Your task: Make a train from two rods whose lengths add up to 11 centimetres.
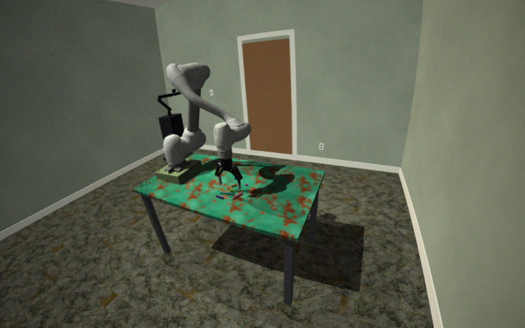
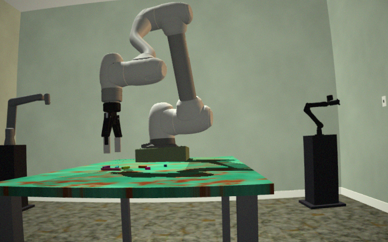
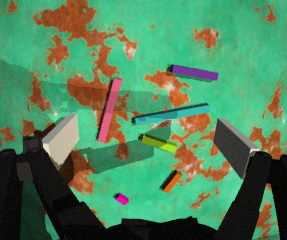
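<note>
My gripper (image 3: 147, 128) is open and empty, hanging above the green table with its fingertips over the group of rods; it also shows in the top view (image 1: 229, 179) and the exterior view (image 2: 111, 148). In the wrist view several rods lie flat and apart: a pink rod (image 3: 110, 110) at the left, a turquoise rod (image 3: 170, 114) in the middle, a purple rod (image 3: 193, 72) farther out, a lime rod (image 3: 159, 143), an orange rod (image 3: 171, 182) and a small magenta rod (image 3: 121, 199). A small blue rod (image 2: 165, 165) lies apart to the right in the exterior view.
The arm's olive base block (image 2: 162, 154) stands on the table behind the rods. The arm casts a dark shadow (image 1: 275, 178) on the table. Black pedestals with small robot arms stand beyond the table.
</note>
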